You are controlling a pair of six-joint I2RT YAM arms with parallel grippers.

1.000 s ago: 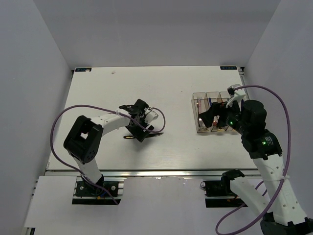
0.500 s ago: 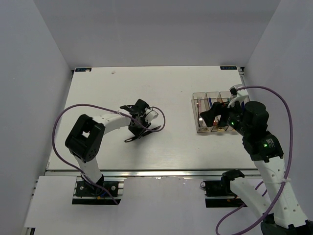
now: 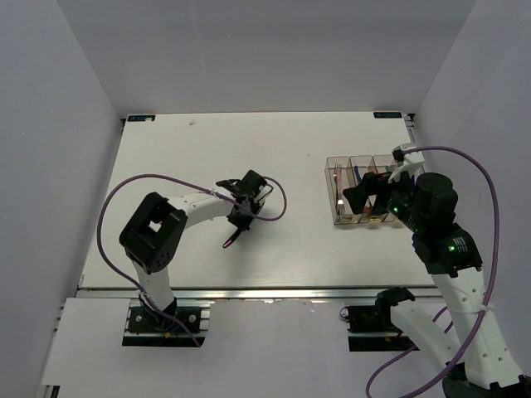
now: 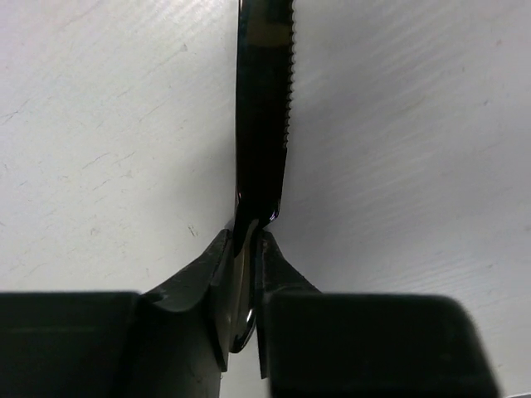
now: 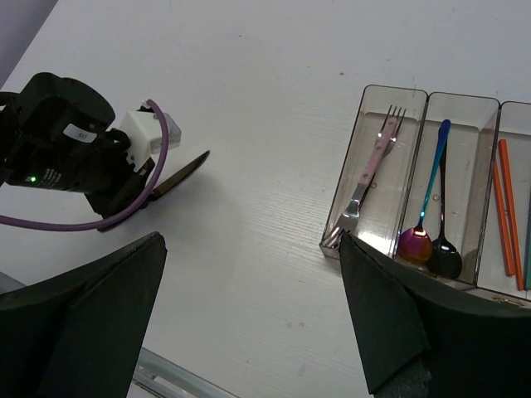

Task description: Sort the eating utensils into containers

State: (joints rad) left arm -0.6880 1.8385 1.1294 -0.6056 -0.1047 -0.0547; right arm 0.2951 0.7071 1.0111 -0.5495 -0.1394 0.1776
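Our left hand [image 4: 245,249] is pinched on the dark knife [image 4: 261,116], well to the left of the containers [image 5: 395,88]. The fingers clamp it near its middle, and the serrated blade runs straight out beyond them over the counter [image 3: 290,149]. We cannot tell whether the far tip rests on the surface or hangs just above it.

We judge the knife to be light, stiff and thin, so weight is no worry but twisting is. It is held edge-on between flat pads, and its smooth, glossy faces could let it swivel or slide if the arm swings fast. A grip near its middle balances better. Even held near its middle, as it is now, the long free part acts as a lever against anything it touches, such as a container wall. The toothed edge could also catch on a rim.

Our right hand [image 5: 249,249] hangs spread and empty over the near end of the containers. Inside them, the leftmost bin holds a fork [image 5: 369,170]. The next one to the right holds spoons [image 5: 423,232], and the one beyond that holds chopsticks [image 5: 504,207]. We would lower the knife lengthwise into its bin rather than drop it.
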